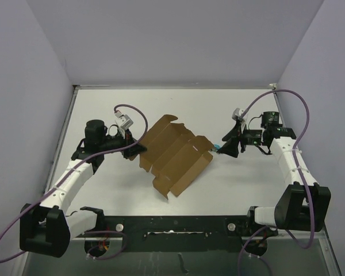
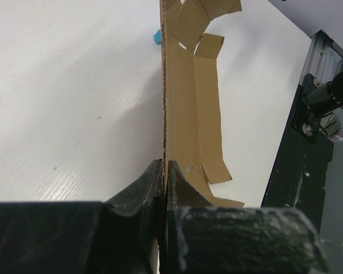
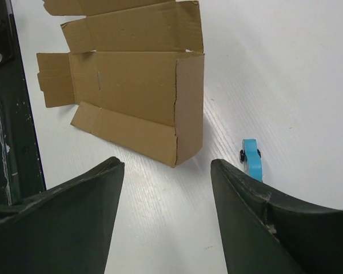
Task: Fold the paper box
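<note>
The paper box (image 1: 175, 154) is an unfolded brown cardboard sheet with flaps, lying in the middle of the table with its left edge lifted. My left gripper (image 1: 133, 149) is shut on that left edge; in the left wrist view the cardboard (image 2: 186, 108) runs edge-on from between the shut fingers (image 2: 146, 185). My right gripper (image 1: 225, 148) is open and empty, just right of the box's raised right panel (image 3: 190, 103). In the right wrist view the box (image 3: 126, 85) lies ahead of the spread fingertips (image 3: 106, 171).
A tiny blue toy car (image 1: 217, 149) lies on the table by the box's right corner, close to my right gripper; it also shows in the right wrist view (image 3: 252, 158) and in the left wrist view (image 2: 157, 37). The black base rail (image 1: 172, 224) runs along the near edge.
</note>
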`<state>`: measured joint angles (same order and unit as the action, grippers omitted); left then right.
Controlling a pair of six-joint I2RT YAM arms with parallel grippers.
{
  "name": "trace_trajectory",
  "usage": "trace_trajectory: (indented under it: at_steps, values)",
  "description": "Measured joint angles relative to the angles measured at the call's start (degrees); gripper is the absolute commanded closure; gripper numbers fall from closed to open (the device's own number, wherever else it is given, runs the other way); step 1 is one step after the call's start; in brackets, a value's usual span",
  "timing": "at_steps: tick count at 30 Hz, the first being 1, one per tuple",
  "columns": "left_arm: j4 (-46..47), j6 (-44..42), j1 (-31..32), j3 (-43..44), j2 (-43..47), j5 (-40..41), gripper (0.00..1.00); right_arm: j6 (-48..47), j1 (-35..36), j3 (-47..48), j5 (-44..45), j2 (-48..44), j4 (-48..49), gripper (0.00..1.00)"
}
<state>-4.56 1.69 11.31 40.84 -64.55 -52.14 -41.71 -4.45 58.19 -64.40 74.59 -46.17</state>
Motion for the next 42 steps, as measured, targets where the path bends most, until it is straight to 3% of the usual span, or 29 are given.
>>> trace_trajectory:
  at_steps: [2, 7, 15, 18, 21, 26, 37, 42]
  values:
    - [0.0, 0.1, 0.0, 0.0, 0.3, -0.7, 1.0, 1.9, 0.0, 0.4, 0.4, 0.3, 1.3, 0.37]
    - [0.1, 0.9, 0.0, 0.0, 1.7, -2.2, 1.0, 4.3, 0.9, 3.7, 0.8, 1.2, 2.4, 0.23]
    - [0.2, 3.7, 0.0, 0.0, 2.1, -3.4, 1.0, 5.7, 8.8, 4.6, 9.7, 2.1, 3.1, 0.28]
    - [0.3, 4.7, 0.0, 0.0, 2.1, -3.7, 1.0, 6.5, 9.1, 4.6, 13.2, 3.1, 3.8, 0.37]
    - [0.5, 5.5, 0.0, 0.0, 2.1, -4.2, 1.0, 7.8, 9.8, 4.6, 16.5, 3.3, 5.3, 0.55]
    - [0.5, 6.6, 0.0, 0.0, 3.2, -5.8, 1.0, 10.7, 10.5, 4.6, 21.6, 3.3, 8.4, 0.98]
    - [4.0, 8.7, 0.6, -0.1, 5.7, -10.8, 1.0, 16.5, 8.7, 3.3, 21.7, 3.8, 13.1, 1.0]
    - [-3.3, 4.9, 2.3, 3.6, 4.4, -9.0, 1.0, 15.3, 8.0, 0.3, 17.3, 2.9, 13.1, 1.0]
